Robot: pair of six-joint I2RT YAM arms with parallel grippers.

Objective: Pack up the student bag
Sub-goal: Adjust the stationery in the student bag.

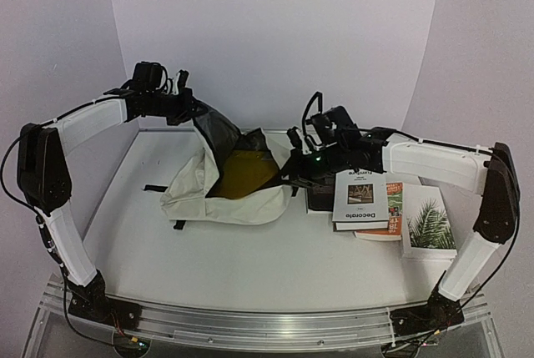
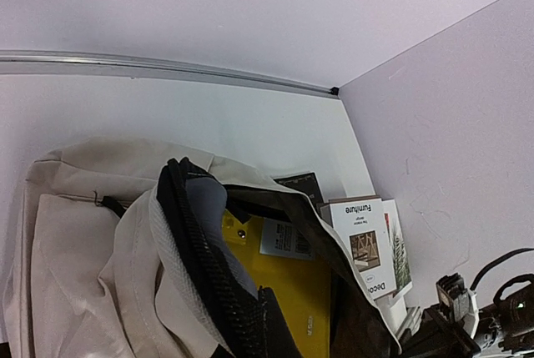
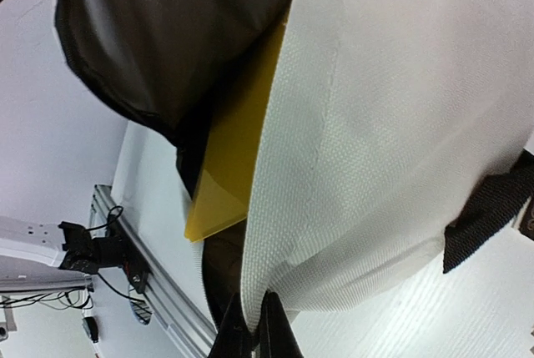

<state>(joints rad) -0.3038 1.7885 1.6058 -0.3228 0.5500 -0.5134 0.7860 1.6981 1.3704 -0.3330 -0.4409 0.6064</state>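
Observation:
The student bag (image 1: pixel 196 191) lies in the middle of the table, a cream backpack with its mouth held wide. A flat yellow folder (image 1: pixel 246 170) sits inside it. My left gripper (image 1: pixel 193 113) is shut on the bag's raised upper edge and holds it above the table. In the left wrist view the black zipper trim (image 2: pixel 209 266) runs down to the frame's bottom, beside the yellow folder (image 2: pixel 296 283); my own dark fingertips show there. My right gripper (image 1: pixel 294 164) is shut on the bag's right rim. The right wrist view shows it (image 3: pixel 256 333) pinching the cream fabric (image 3: pixel 375 124) next to the folder (image 3: pixel 238 149).
To the right of the bag lie a white "Decorate Furniture" book (image 1: pixel 360 198), an orange book (image 1: pixel 392 216) under it, a palm-leaf book (image 1: pixel 430 223) and a black book (image 1: pixel 319 197). Walls close the back and both sides. A metal rail (image 1: pixel 250 325) runs along the near edge.

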